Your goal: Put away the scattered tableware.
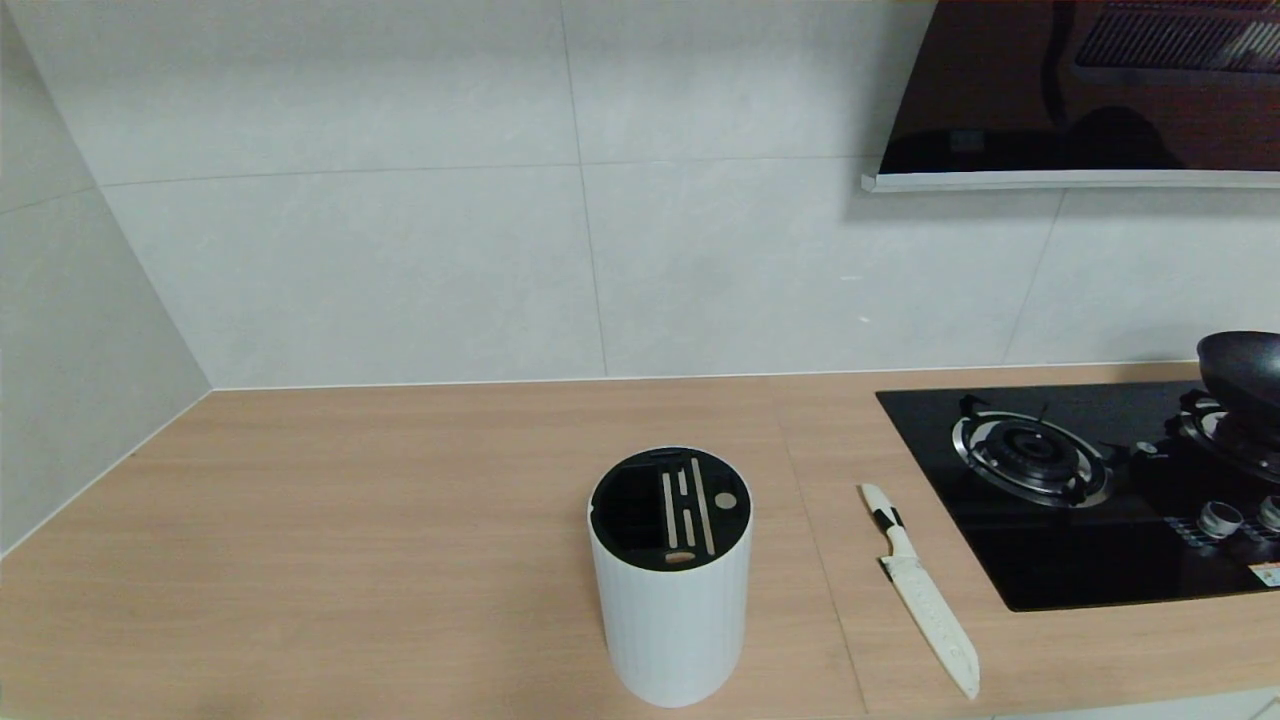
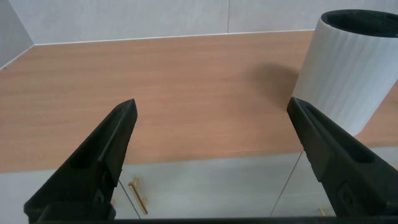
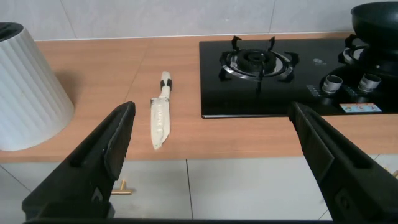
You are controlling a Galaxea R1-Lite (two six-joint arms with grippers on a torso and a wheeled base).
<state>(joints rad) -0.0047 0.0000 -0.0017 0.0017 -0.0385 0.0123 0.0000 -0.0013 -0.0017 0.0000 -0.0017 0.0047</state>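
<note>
A white knife [image 1: 918, 587] with a black band on its handle lies flat on the wooden counter [image 1: 400, 520], between the holder and the stove, blade toward the front edge. The same knife [image 3: 161, 112] appears in the right wrist view. A white cylindrical knife holder [image 1: 671, 574] with a black slotted top stands upright near the counter's front; its ribbed side [image 2: 345, 68] also shows in the left wrist view. My left gripper [image 2: 211, 112] is open, held off the counter's front edge, left of the holder. My right gripper [image 3: 211, 115] is open, in front of the counter near the knife.
A black gas stove [image 1: 1090, 480] with two burners and knobs fills the counter's right end. A dark pan [image 1: 1240, 370] sits on the far right burner. A range hood [image 1: 1080, 90] hangs above. Tiled walls close the back and left. Cabinet fronts [image 3: 186, 193] lie below the counter.
</note>
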